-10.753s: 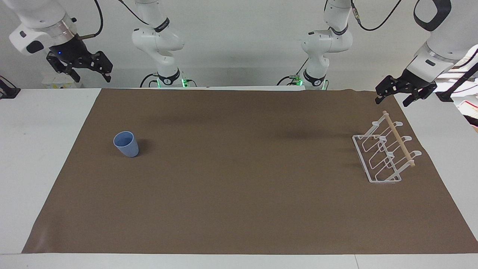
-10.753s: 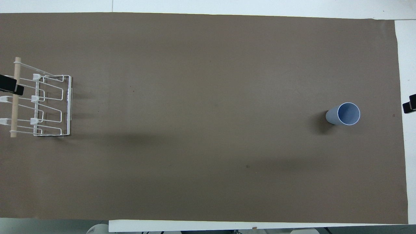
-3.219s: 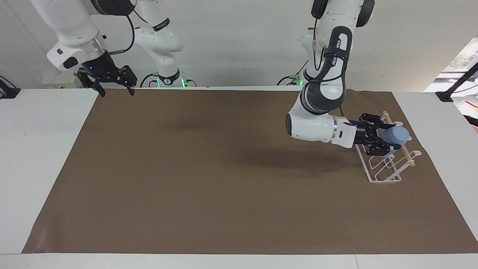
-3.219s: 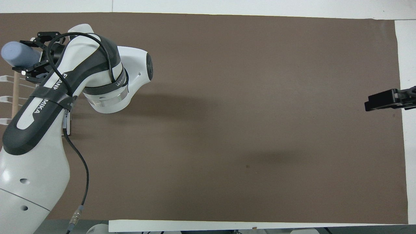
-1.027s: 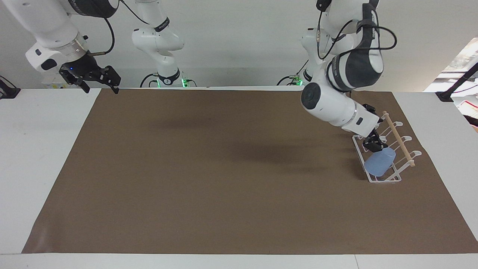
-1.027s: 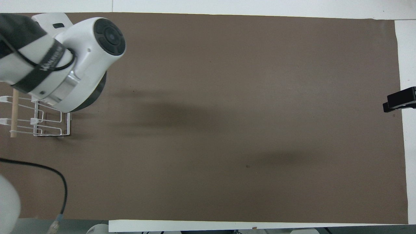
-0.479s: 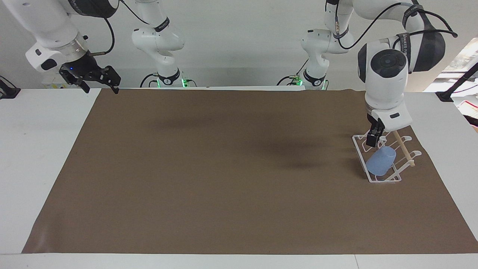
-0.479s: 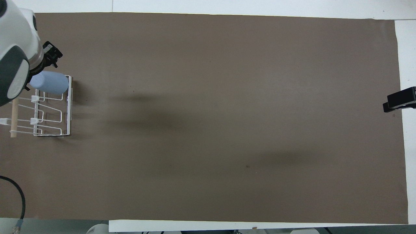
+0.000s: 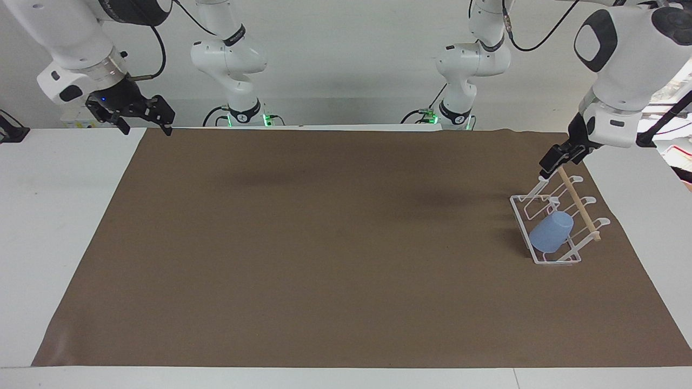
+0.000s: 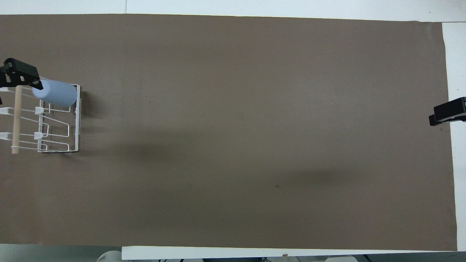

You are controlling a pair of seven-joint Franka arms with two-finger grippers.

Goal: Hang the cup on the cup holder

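Note:
The light-blue cup [image 9: 550, 232] hangs mouth-down and tilted on a prong of the white wire cup holder [image 9: 520, 216], at the holder's end farther from the robots. It also shows in the overhead view [image 10: 56, 93] on the holder [image 10: 77, 120]. My left gripper [image 9: 549, 165] is empty and raised over the holder's end farther from the robots, by the tip of the wooden dowel [image 9: 581, 208], apart from the cup. In the overhead view it [image 10: 18, 74] is beside the cup's closed end. My right gripper [image 9: 146, 127] waits open and empty over the table edge at the right arm's end.
A brown mat [image 9: 324, 243] covers most of the white table [image 9: 59, 216]. The holder stands near the mat's edge at the left arm's end. The right gripper's tip [image 10: 446, 113] shows at the mat's edge in the overhead view.
My left gripper has lifted off the cup and drawn back up toward the robots. The cup stays hung on the holder. The right arm has moved down a little.

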